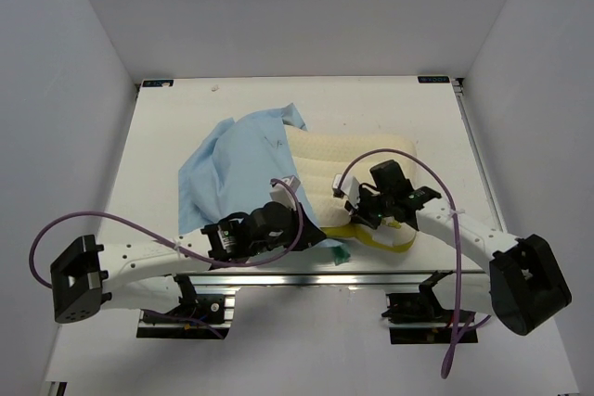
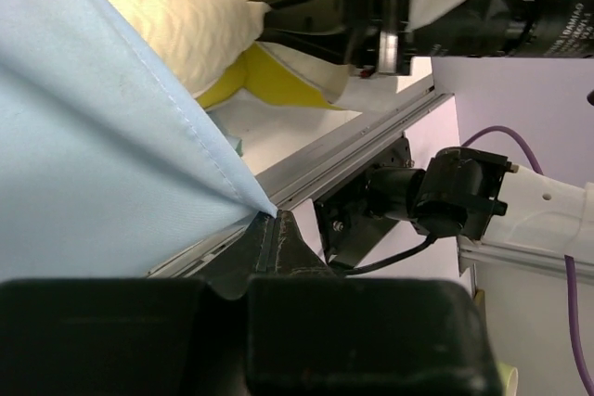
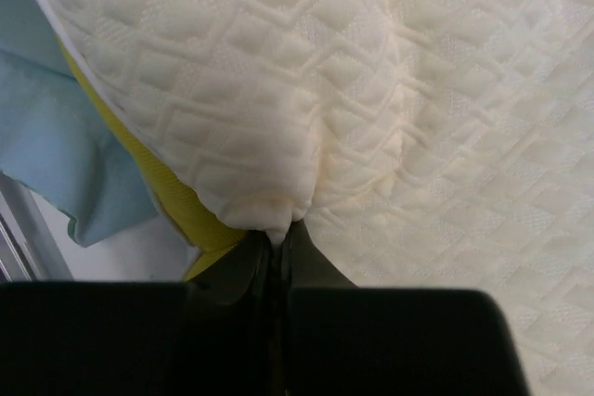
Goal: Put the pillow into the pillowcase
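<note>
Cream pillow [image 1: 362, 157] sits mid-frame, partly under the blue pillowcase [image 1: 232, 169]; my right tool [image 3: 278, 236] pinches its cover shut, my left tool [image 2: 269, 222] grips the case's corner. Either thin pinch could slip if I tug hard

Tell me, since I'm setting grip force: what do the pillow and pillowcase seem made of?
The pillow: soft padding, likely foam, under a cream quilted knit cover; it puckers where the right claw pinches it. Its rim: yellow, mesh-like. The pillowcase: thin woven cloth, matte light blue, with a stitched hem; it drapes limply.
</note>
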Motion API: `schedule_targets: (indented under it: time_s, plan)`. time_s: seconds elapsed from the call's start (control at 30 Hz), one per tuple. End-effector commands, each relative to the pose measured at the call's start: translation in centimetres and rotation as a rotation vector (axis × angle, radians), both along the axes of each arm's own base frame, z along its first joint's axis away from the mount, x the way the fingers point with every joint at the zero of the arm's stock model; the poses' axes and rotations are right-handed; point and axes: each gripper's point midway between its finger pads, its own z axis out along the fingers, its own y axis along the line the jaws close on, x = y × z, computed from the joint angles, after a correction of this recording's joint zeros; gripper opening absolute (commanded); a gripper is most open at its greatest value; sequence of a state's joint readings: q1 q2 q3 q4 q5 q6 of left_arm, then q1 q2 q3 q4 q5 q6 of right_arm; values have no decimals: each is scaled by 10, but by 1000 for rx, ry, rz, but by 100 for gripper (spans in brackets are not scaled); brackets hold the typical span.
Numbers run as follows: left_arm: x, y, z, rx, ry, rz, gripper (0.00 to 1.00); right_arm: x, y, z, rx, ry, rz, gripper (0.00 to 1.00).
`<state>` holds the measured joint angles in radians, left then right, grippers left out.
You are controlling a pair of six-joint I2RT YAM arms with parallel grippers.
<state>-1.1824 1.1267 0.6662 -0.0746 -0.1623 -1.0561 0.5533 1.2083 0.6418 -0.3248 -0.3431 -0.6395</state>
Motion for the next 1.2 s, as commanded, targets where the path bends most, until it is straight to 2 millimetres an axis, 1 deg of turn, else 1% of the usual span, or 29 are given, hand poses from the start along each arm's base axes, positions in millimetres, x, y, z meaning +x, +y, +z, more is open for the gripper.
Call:
schedule_targets:
  time_s: [0.0,0.07,0.1,0.13,0.17,0.23,0.27,0.33,0.37,0.4,0.43,0.47,0.53,0.57,0.6,0.63,0.7,0.73,0.77,0.8,0.83,0.87,0.9,0.93,0.97,1.03,1.1,1.13,1.17]
  plan:
    - [-11,-27,42,-113,-25,-94,0,12,27,15,82,-16,-2,0]
    - [-12,-36,48,-117,-35,-116,0,4,50,41,171,15,57,0]
    - [-11,-41,42,-99,-30,-124,0,-5,63,52,201,25,103,0]
    - [-9,-46,48,-103,-44,-129,0,-8,76,73,245,31,129,0]
    - [-8,-49,49,-100,-51,-131,0,-24,91,87,293,63,203,0]
    - [-2,-56,46,-79,-67,-131,0,-41,107,112,364,105,274,0]
    - [-1,-61,54,-90,-79,-134,0,-44,115,131,401,93,306,0]
    - [2,-67,50,-74,-79,-141,0,-56,123,152,463,110,367,0]
    - [1,-69,49,-73,-77,-145,0,-56,125,159,478,106,370,0]
    - [0,-69,46,-68,-67,-147,0,-56,125,159,478,106,367,0]
    - [-2,-73,49,-97,-70,-162,0,-51,125,154,466,96,347,0]
    - [-4,-71,39,-89,-56,-167,0,-47,123,145,447,84,333,0]
    - [-8,-71,36,-111,-36,-175,0,-43,117,107,379,118,288,0]
    - [-11,-71,33,-114,-24,-187,0,-44,114,94,354,132,284,0]
    - [-13,-68,24,-102,-11,-190,0,-47,109,77,323,158,271,13]
    - [-15,-67,20,-100,0,-189,0,-47,106,66,304,173,257,23]
    - [-24,-62,13,-94,28,-213,0,-49,97,55,280,192,248,44]
    - [-28,-58,8,-82,38,-216,0,-48,93,57,276,177,241,49]
    - [-29,-54,12,-92,37,-212,0,-43,86,59,273,161,224,54]
    - [-29,-49,12,-90,43,-202,7,-38,81,62,270,139,211,61]
    - [-32,-41,3,-63,56,-195,15,-32,73,72,270,91,195,64]
    - [-33,-36,5,-60,56,-192,23,-19,62,79,272,60,155,66]
    - [-26,-29,21,-88,16,-148,32,-14,55,92,282,14,144,69]
    - [-26,-19,20,-53,17,-133,45,-8,48,104,274,-22,139,71]
    - [-23,-14,29,-55,-3,-115,50,2,39,112,275,-50,111,72]
    - [-14,-1,62,-64,-70,-64,58,7,30,135,279,-103,105,75]
    - [-7,7,84,-62,-120,-30,60,12,25,148,284,-126,88,76]
    - [0,17,87,-12,-154,0,62,16,23,153,288,-137,77,76]
    - [6,18,111,-23,-196,16,64,24,23,162,309,-147,36,78]
